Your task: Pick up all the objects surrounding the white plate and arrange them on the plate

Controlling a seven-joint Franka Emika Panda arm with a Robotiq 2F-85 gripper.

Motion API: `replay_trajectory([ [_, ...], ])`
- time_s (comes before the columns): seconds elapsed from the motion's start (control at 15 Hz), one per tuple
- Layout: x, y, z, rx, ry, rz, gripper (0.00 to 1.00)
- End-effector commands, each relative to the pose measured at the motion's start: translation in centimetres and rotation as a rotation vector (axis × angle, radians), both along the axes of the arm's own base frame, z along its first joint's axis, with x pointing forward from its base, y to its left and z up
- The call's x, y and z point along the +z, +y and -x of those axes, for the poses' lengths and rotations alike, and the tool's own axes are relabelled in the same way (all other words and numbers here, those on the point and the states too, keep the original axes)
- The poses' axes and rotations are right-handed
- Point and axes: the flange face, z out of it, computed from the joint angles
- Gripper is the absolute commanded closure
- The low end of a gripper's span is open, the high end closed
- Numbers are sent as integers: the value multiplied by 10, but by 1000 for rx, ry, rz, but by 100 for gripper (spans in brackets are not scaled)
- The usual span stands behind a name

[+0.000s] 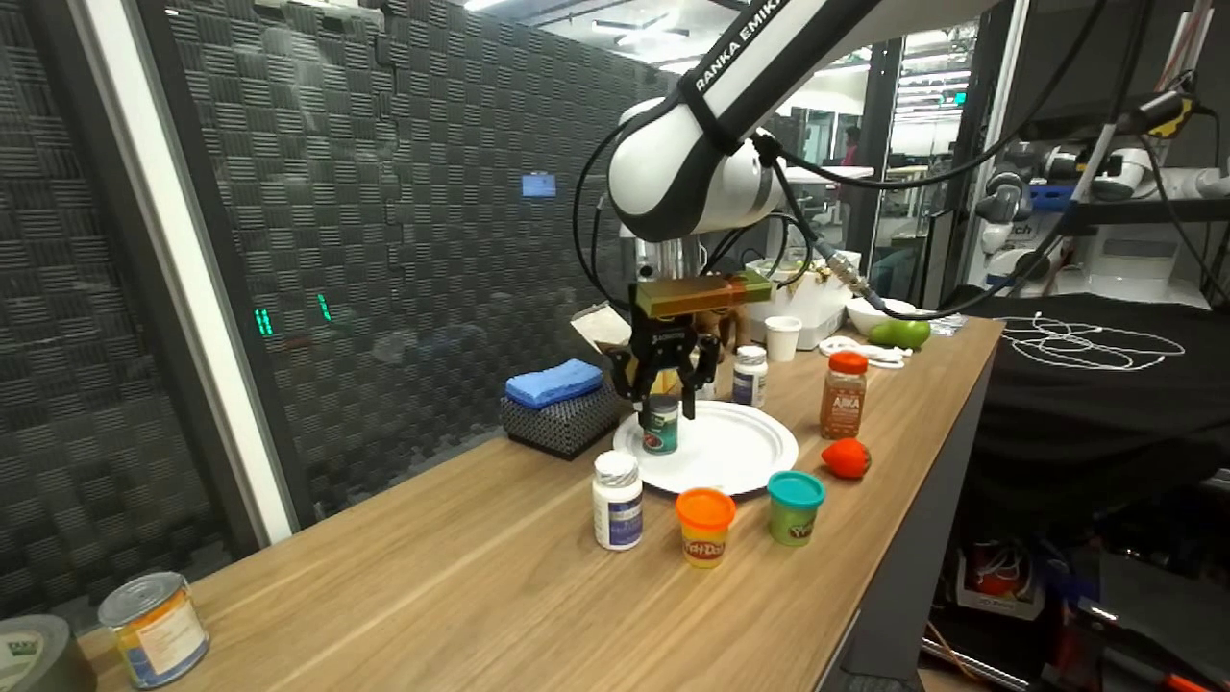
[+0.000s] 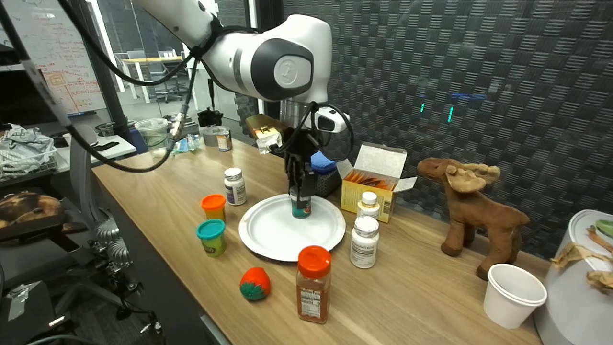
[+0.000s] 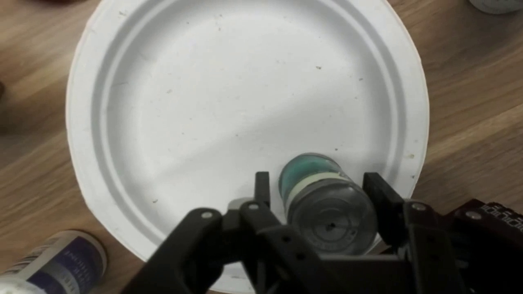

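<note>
In an exterior view the gripper (image 1: pixel 666 415) straddles the green-labelled jar (image 1: pixel 660 437), at nine o'clock on the white plate (image 1: pixel 740 442); a black box (image 1: pixel 548 428) bearing a blue block (image 1: pixel 554 383) stands nearby toward ten. In an exterior view a yellow carton (image 2: pixel 352 194) is close at two o'clock, white-capped bottles (image 2: pixel 364 249) at three, a red-capped bottle (image 2: pixel 312 292) near five. In the wrist view the jaws stand parted around the jar, near four o'clock, a gap toward nine.

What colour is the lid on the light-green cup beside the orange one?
The lid is teal, clearest in an exterior view.
</note>
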Motion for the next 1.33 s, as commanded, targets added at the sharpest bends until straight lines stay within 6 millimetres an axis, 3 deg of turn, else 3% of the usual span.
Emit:
replay_trajectory([
  [0.0,26,7,10,-4,-38,64,7],
  [0.07,36,12,11,2,-51,83,1],
  [0.2,64,32,15,18,-81,108,0],
  [0.4,105,78,23,64,-136,100,0],
  [0.53,121,113,31,95,-156,63,0],
  [0.67,121,144,38,123,-149,15,0],
  [0.87,98,170,47,123,-114,-19,0],
  [1.27,57,163,49,76,-107,59,0],
])
